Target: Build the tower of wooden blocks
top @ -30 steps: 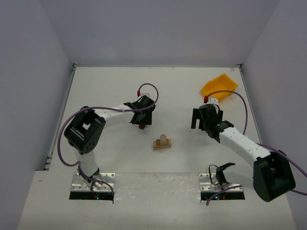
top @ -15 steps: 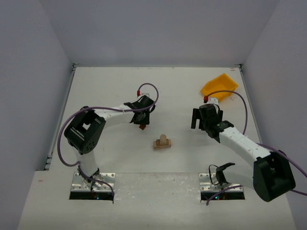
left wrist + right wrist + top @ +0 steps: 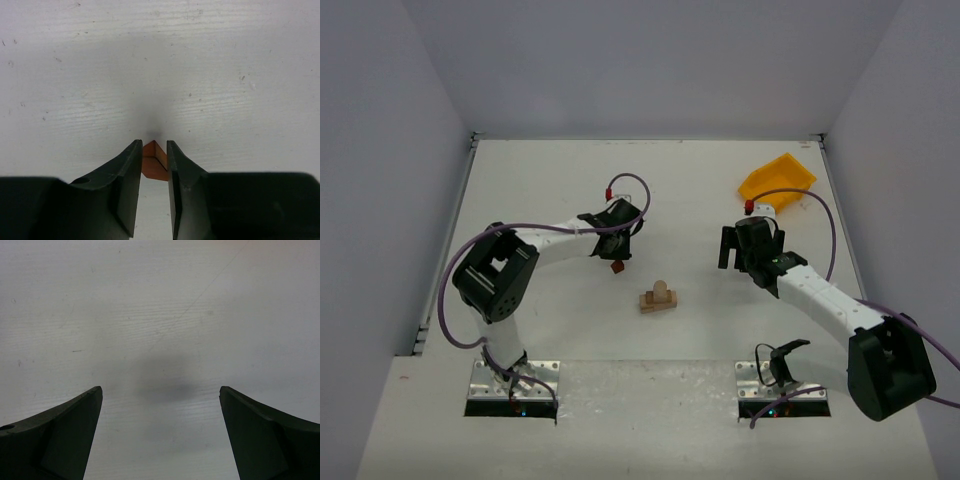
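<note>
the left arm (image 3: 555, 240) rises from its base at the near edge of the surface, bends at a black joint toward the left edge, and runs its white forearm in toward the middle. the left tool (image 3: 153, 148) points down, its fingers (image 3: 127, 190) drawn in narrow and pinching a dark reddish-brown block (image 3: 150, 169) from both sides. the right arm (image 3: 820, 295) folds out by the right edge – forearm slanting in toward the far side – and the right tool (image 3: 160, 392) faces down at the surface with its jaws spread wide.
</note>
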